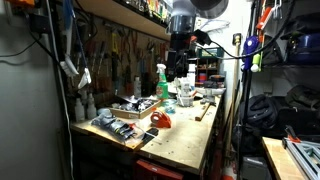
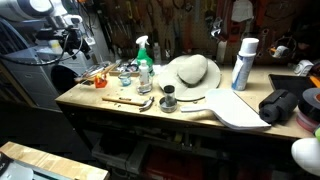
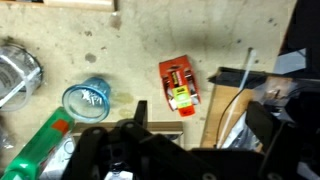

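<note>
My gripper (image 3: 200, 121) is open and empty, high above the wooden workbench (image 3: 240, 30). In the wrist view a red tape-dispenser-like object (image 3: 178, 85) lies on the bench just ahead of the fingers. A clear blue-tinted cup (image 3: 88, 99) stands to its left, and a green spray bottle (image 3: 40, 145) lies at the lower left. In both exterior views the gripper (image 1: 178, 70) (image 2: 74, 42) hangs well above the bench and touches nothing. The red object (image 1: 162, 120) and spray bottle (image 1: 160, 85) (image 2: 143, 57) stand below it.
A glass jar (image 3: 14, 75) sits at the wrist view's left edge, and black cables (image 3: 235, 85) run along the bench edge. A straw hat (image 2: 190, 72), white spray can (image 2: 243, 62), black cup (image 2: 168, 100) and white board (image 2: 238, 110) lie on the bench. Tools hang on the back wall.
</note>
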